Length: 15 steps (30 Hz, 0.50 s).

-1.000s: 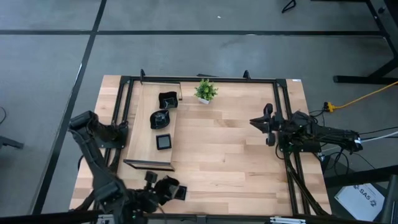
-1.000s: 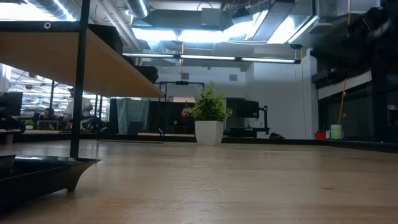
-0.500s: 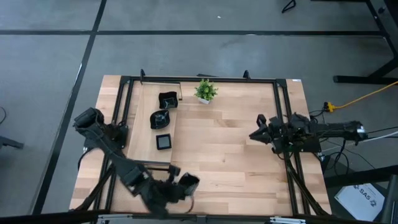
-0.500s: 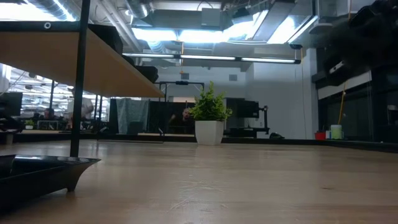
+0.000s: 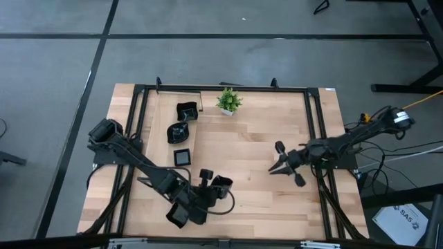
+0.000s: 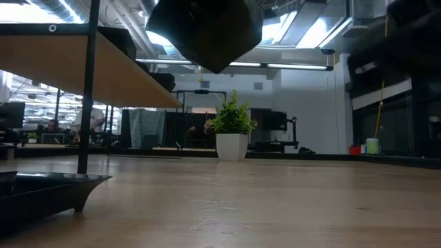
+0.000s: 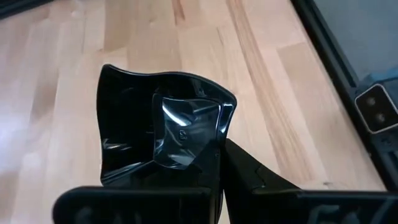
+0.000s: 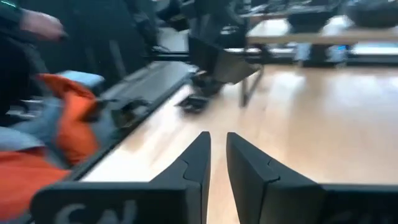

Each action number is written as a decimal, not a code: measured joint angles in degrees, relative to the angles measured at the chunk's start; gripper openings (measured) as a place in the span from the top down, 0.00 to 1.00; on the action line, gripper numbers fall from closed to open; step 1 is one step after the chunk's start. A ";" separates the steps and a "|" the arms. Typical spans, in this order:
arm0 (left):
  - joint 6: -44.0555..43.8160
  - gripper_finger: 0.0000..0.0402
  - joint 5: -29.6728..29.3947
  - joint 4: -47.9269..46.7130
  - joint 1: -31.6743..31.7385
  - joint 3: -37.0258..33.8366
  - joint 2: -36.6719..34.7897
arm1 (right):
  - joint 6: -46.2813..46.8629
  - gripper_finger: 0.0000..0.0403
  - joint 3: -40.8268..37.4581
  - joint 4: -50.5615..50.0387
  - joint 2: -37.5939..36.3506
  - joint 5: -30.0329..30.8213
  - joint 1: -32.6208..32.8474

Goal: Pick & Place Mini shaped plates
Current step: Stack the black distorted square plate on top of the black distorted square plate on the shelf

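Shelf of light wood [image 5: 165, 149] at the table's left carries three small glossy black dishes [image 5: 182, 158]. Near the front edge, the left gripper [image 5: 220, 188] hangs above the wooden table [image 5: 249, 159], fingers pinching a glossy black wavy-rimmed mini plate [image 7: 163, 134]. Further right, the right gripper [image 5: 278, 160] holds nothing, its fingers [image 8: 196, 163] slightly apart.

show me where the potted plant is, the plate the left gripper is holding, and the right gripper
potted plant [image 5: 228, 101]: high view, on its leaves.
held plate [image 7: 163, 130]: left wrist view, on its glossy hollow.
right gripper [image 5: 275, 159]: high view, between its fingertips.
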 joint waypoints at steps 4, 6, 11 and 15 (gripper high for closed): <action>0.61 0.99 -1.58 -2.50 -0.12 1.09 -0.12 | -5.24 0.87 7.86 -3.21 9.24 3.59 0.31; 0.90 0.99 -3.42 -3.51 -0.10 1.14 -0.11 | -9.76 0.87 13.97 -6.62 15.31 2.92 1.24; 1.76 0.99 -4.40 -4.66 1.50 1.14 -0.04 | -15.04 0.87 30.40 -25.32 27.77 8.49 2.64; -0.36 0.99 -4.09 -7.36 4.03 1.14 -0.04 | -15.05 0.87 38.70 -32.54 32.17 11.96 2.60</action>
